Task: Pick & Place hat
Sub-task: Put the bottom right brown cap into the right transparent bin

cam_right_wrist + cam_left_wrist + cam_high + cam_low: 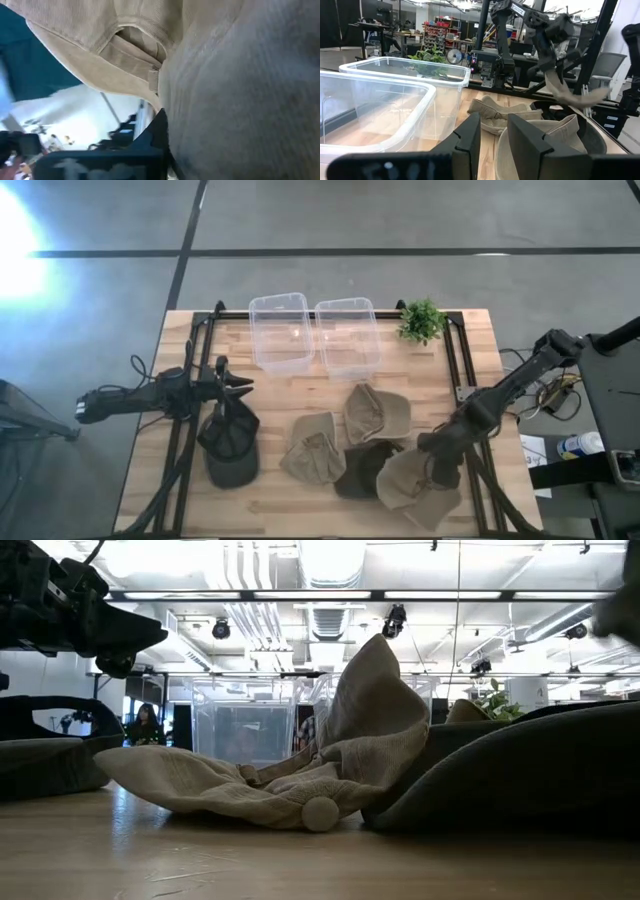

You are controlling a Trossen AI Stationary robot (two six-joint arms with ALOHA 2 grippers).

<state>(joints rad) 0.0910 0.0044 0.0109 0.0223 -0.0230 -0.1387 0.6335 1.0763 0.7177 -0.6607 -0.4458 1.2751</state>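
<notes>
The tan hat [418,485] we are after hangs at about five o'clock above the table [470,330], at the near right edge of the pile, and the right gripper [437,462] is on it. In the right wrist view tan corduroy [240,90] fills nearly everything ahead of the fingers, with the back strap and buckle close by, so we judge the claw clenched on this hat's cloth; in the left wrist view the same hat [570,95] droops from that gripper, lifted clear of the table, which suggests the pick is under way.

Beside it at six o'clock lies a dark brown hat [362,470], with two more tan hats, one [312,448] further toward seven o'clock and one [377,415] near the centre. They overlap, so a lift could drag a neighbour along.

At twelve o'clock stand two clear bins [280,330] side by side, the likely destination, with a small plant [421,321] at one o'clock.

The left gripper [240,387] waits at nine o'clock, fingers released and parted, hovering above a dark green hat [231,448].
</notes>
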